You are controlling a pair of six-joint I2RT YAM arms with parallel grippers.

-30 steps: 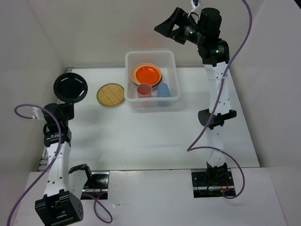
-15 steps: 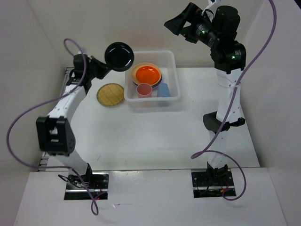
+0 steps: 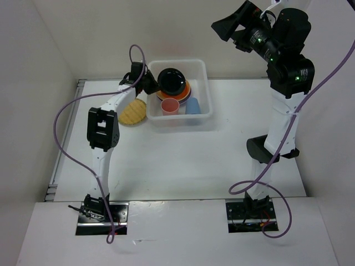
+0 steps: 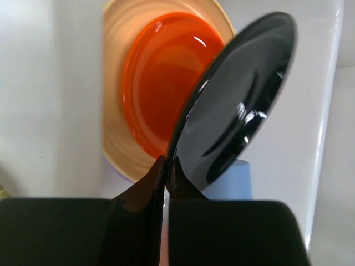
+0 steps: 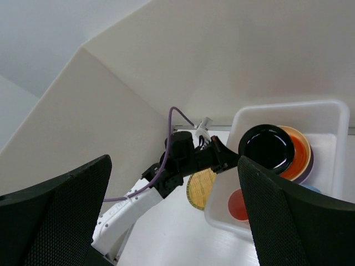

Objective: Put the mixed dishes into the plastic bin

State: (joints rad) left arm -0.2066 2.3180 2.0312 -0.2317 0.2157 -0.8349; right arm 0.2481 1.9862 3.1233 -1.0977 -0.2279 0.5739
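The right gripper has its two black mesh fingers spread wide, framing the scene far below. The plastic bin lies at the back, near the middle. Above its far-left corner the left gripper pinches the rim of a black plate, which partly covers the orange plate stacked on a tan plate inside the bin. A pink-red cup stands in the bin's near part. Just left of the bin, outside it, lies the woven tan plate.
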